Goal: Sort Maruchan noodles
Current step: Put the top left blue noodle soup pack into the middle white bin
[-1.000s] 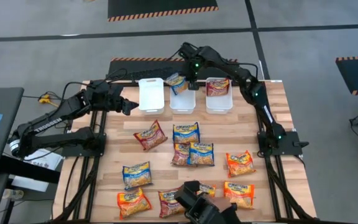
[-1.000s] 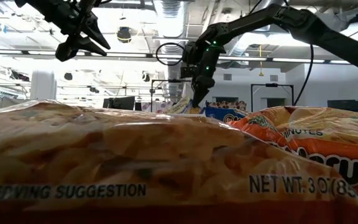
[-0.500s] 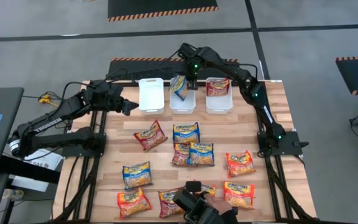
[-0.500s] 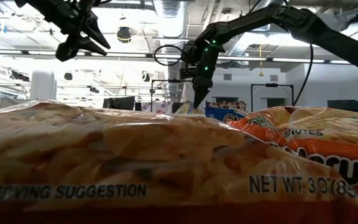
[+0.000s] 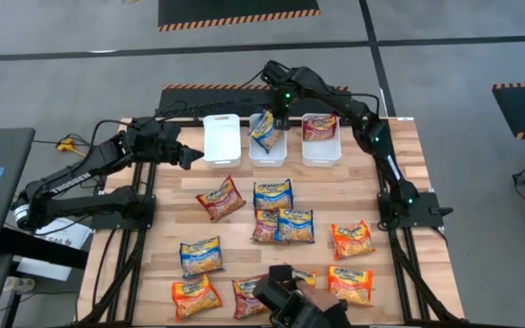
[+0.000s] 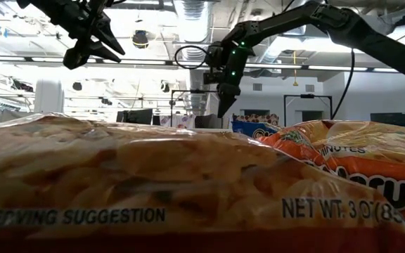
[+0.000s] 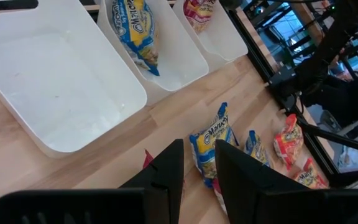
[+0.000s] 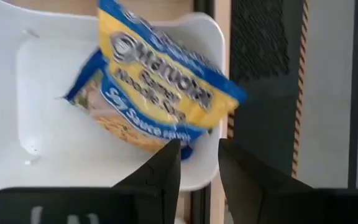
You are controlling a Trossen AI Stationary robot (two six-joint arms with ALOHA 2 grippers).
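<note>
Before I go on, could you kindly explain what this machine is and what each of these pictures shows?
These are two dark robot arms at a wooden table. One camera looks down at a slant, one sits at table height behind a packet, and one rides on each wrist. Flat square plastic ramen packets in orange, blue and red lie scattered. Three white rectangular plastic bins stand at the far edge. The right gripper is open above the middle bin, where a blue packet lies. The left gripper waits, open, beside the empty bin.

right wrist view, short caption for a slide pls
Blue noodle packet lying tilted in the white middle bin, seen past the right gripper with its jaws apart.
</note>
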